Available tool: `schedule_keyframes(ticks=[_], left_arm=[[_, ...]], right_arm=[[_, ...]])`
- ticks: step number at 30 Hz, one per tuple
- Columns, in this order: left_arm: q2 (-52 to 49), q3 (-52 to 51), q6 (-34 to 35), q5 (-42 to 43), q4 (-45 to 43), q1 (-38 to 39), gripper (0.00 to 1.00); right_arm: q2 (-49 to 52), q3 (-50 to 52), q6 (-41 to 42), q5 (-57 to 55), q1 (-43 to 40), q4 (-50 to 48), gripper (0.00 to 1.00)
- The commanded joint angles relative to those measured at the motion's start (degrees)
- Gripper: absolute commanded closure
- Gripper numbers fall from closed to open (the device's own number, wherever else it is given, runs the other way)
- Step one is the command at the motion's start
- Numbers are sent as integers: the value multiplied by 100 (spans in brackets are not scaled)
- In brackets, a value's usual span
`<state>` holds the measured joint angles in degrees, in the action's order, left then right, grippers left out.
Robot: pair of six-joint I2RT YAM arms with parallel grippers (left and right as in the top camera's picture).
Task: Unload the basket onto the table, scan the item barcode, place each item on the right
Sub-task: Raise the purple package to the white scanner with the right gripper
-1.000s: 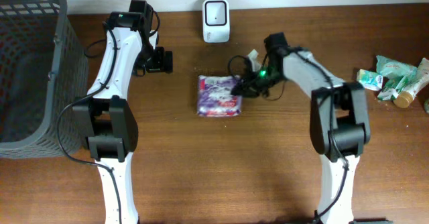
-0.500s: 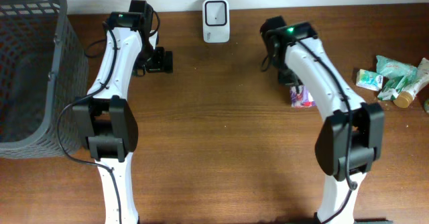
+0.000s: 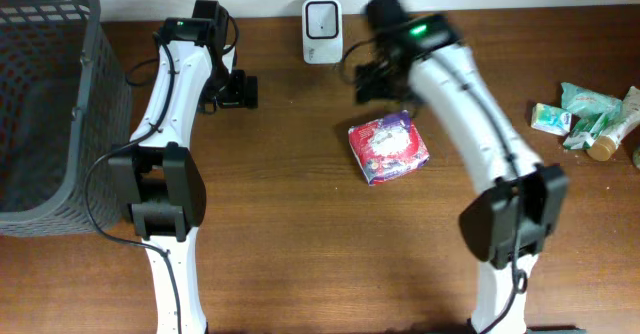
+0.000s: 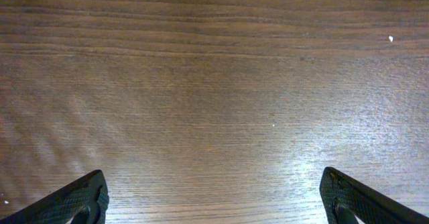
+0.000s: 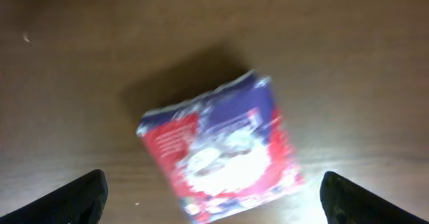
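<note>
your right gripper [image 3: 373, 74] hangs just in front of the scanner [image 3: 322, 18]. its jaws are spread wide and empty: the wrist view shows the fingertips [image 5: 84, 194] at the frame's lower corners, with only the packet below them.

the packet [image 3: 389, 147] lies flat on the table [image 3: 300, 224], on the near side of those jaws and a little toward the robot's right. it is near them but not touching. it sits skewed, and its longer side seems to run across the table at a tilt (the right wrist picture is blurred, so take that axis loosely). no barcode shows on the upper face.

the right arm is plainly the nearer one. the left gripper [image 3: 240, 91] sits well apart on the other side of the scanner, jaws wide over bare wood and holding nothing.

the wood is smooth and flat, so you will likely have to pinch the soft pack across its sides. there is room to work: nothing lies beside the packet, and the basket [image 3: 60, 94] and the loose tubes and packets [image 3: 590, 119] are well apart from it.
</note>
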<state>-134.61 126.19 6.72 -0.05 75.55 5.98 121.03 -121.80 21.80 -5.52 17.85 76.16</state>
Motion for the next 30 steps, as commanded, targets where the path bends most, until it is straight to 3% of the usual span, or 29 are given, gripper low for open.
schedule_keyframes(ticks=[1,2,5,7,9,12,16,17,18,19,22,27,30], left_arm=[[-87,-28,35,-37,-7,-13,1],[-87,-28,35,-37,-7,-13,1],[-87,-28,33,-37,-7,-13,1],[-87,-28,33,-37,-7,-13,1],[-87,-28,33,-37,-9,-13,1],[-87,-28,33,-37,-7,-13,1],[-87,-28,33,-39,-9,-13,1],[-87,-28,33,-37,-9,-13,1],[-87,-28,33,-37,-7,-13,1],[-87,-28,33,-37,-7,-13,1],[-87,-28,33,-37,-7,-13,1],[-87,-28,33,-37,-7,-15,1],[-87,-28,33,-37,-7,2,1]], right_arm=[[24,-63,-1851,1478,-1049,323,0],[87,13,-2616,2079,-1373,452,0],[210,503,-3639,3283,-2004,448,5],[247,1038,-3661,3606,-2273,111,16],[247,1556,-3659,3670,-2363,-302,20],[247,2450,-3661,3792,-2363,-994,20],[247,3565,-3661,4900,-2350,-2122,24],[247,3740,-3659,5125,-2347,-2312,28],[247,3899,-3657,5329,-2347,-2457,51],[247,3941,-3654,5383,-2347,-2457,61],[243,3910,-3499,5639,-2350,-2411,96],[42,2922,-2413,5993,-2168,-2420,96],[39,2052,-1163,6037,-1808,-3351,96]])
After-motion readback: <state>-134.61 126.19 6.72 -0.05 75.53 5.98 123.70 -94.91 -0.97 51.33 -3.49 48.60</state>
